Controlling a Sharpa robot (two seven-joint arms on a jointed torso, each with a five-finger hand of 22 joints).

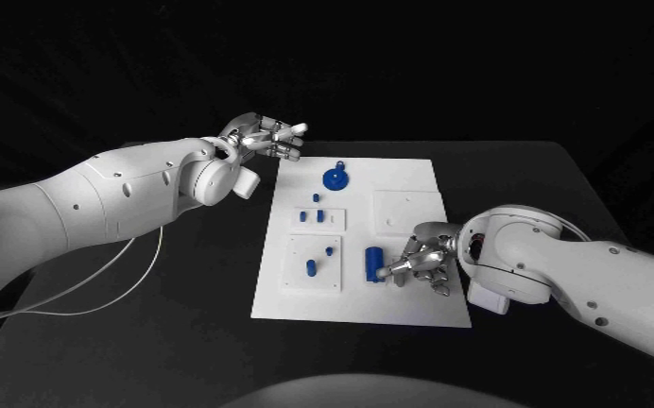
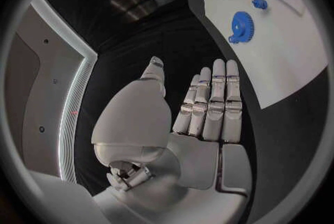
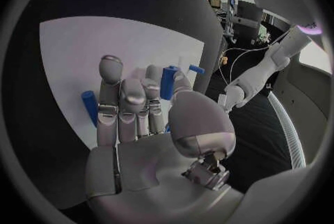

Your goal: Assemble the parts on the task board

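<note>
While the silver left hand (image 1: 268, 138) hovered released off the white task board's (image 1: 409, 309) far corner, the right hand (image 1: 425, 262) lay beside an upright blue cylinder (image 1: 373, 263); its grasp couldn't be told.

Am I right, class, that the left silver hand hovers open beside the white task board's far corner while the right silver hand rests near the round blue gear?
Not quite. The head view shows the right silver hand at the near edge of the white task board, next to the upright blue cylinder. The round blue gear lies at the far end, nearer the left silver hand, which is open beside the far corner as stated.
</note>
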